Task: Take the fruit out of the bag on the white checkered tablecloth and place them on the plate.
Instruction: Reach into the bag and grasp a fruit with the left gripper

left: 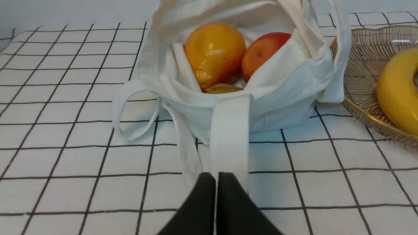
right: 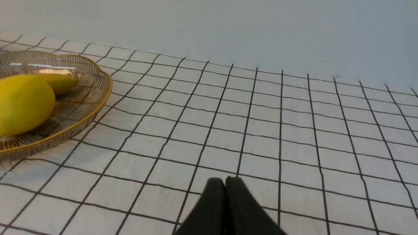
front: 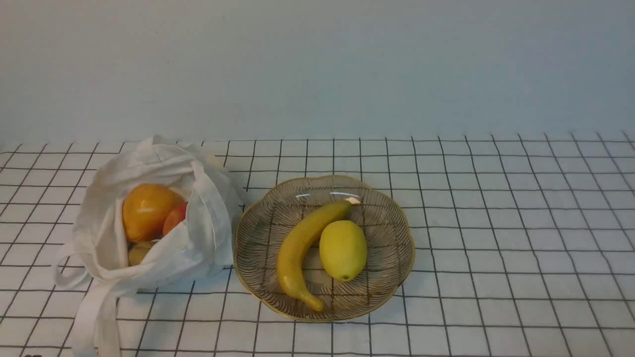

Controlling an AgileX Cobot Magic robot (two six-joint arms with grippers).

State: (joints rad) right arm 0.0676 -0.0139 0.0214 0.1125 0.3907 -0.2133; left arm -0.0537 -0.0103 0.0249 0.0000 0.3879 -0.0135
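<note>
The white cloth bag (front: 149, 238) stands open on the left of the white checkered tablecloth (front: 496, 223). In it lie an orange-yellow pear (front: 147, 209), a red-orange round fruit (front: 175, 218) and a dull yellow fruit (front: 139, 252), mostly hidden. The bag also shows in the left wrist view (left: 277, 98), with the pear (left: 214, 54) and the red fruit (left: 261, 54). The glass plate (front: 387, 218) with gold rim holds a banana (front: 302, 248) and a lemon (front: 343, 250). My left gripper (left: 216, 178) is shut and empty, short of the bag's strap (left: 228, 133). My right gripper (right: 224, 181) is shut and empty, right of the plate (right: 94, 98).
A plain pale wall (front: 317, 64) runs behind the table. The bag's long strap handles (front: 94, 312) trail toward the front left edge. Neither arm shows in the front view.
</note>
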